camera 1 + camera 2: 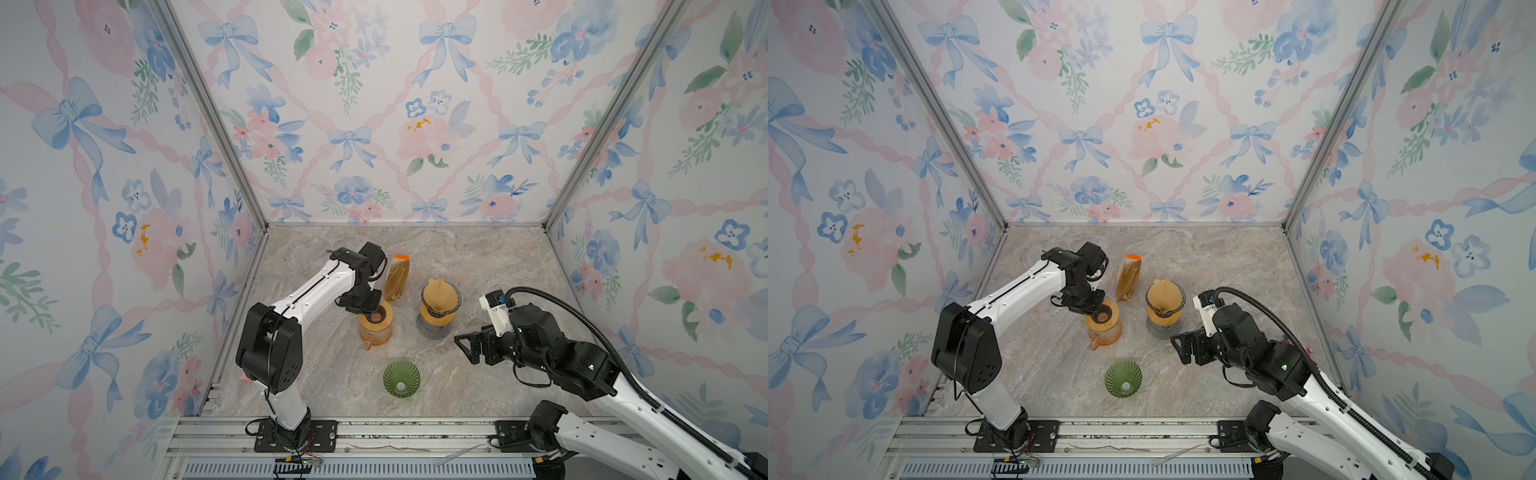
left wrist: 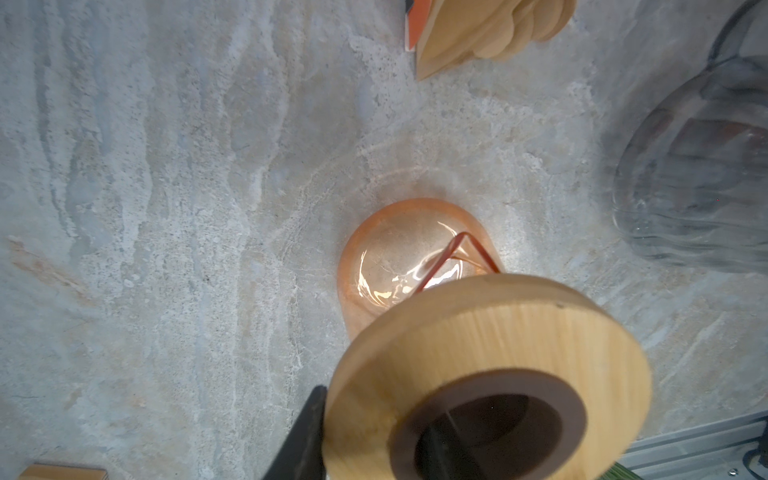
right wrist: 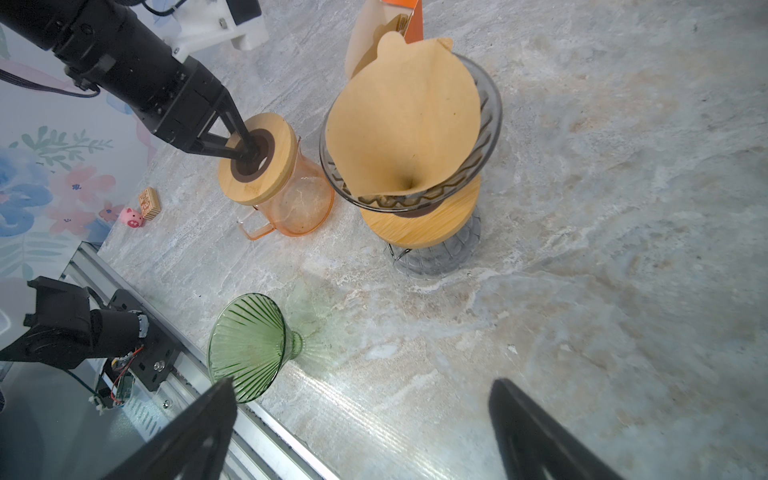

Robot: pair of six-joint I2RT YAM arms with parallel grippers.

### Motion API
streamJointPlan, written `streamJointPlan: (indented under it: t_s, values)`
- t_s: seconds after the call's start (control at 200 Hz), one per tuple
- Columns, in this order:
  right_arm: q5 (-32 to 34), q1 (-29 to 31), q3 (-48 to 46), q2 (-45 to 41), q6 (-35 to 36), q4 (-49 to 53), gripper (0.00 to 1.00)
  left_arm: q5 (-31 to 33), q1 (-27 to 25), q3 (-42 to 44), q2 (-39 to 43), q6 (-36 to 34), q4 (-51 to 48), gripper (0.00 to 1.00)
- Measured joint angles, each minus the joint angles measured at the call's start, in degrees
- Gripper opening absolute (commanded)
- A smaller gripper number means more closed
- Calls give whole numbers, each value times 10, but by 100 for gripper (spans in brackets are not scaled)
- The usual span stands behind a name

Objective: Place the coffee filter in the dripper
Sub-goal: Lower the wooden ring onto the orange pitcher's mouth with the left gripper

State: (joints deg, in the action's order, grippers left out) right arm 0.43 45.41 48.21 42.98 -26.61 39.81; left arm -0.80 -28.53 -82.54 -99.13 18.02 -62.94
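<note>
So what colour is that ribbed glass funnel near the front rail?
Green; the funnel shows best in the right wrist view.

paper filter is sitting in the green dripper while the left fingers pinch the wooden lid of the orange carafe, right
Not the green one: the right wrist view shows the paper filter sitting in the grey glass dripper, while the green dripper stands empty on the table. The left fingers do pinch the wooden lid of the orange carafe.
</note>
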Motion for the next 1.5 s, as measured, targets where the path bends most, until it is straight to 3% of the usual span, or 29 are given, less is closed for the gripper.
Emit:
streamJointPlan:
  t_s: [0.685, 1.5]
  values:
    - [-47, 0, 0, -4, 0, -34, 96, 10, -2, -3, -13, 0, 0, 34]
    - [-52, 0, -3, -7, 0, -37, 96, 10, -3, -5, -20, 0, 0, 38]
